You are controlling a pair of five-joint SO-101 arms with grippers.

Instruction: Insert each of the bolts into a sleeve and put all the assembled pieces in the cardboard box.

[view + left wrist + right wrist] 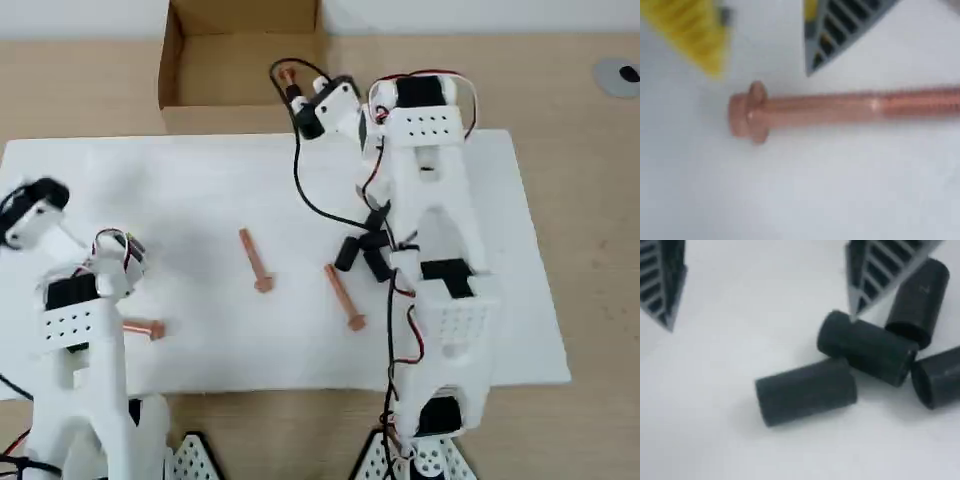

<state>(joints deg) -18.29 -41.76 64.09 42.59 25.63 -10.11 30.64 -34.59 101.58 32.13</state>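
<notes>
While coppery flanged bolts (256, 262) lie apart, matte cylindrical sleeves (806, 392) cluster.

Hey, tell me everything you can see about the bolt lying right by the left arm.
The bolt is copper-coloured and looks like metal, with a round flanged head and a long straight shaft that seems threaded toward its far end. It lies flat on its side on the white mat, next to the left arm. Nothing grips it. The left gripper hangs over it with its jaws open and apparently clear of it, so only the mat touches it.
</notes>
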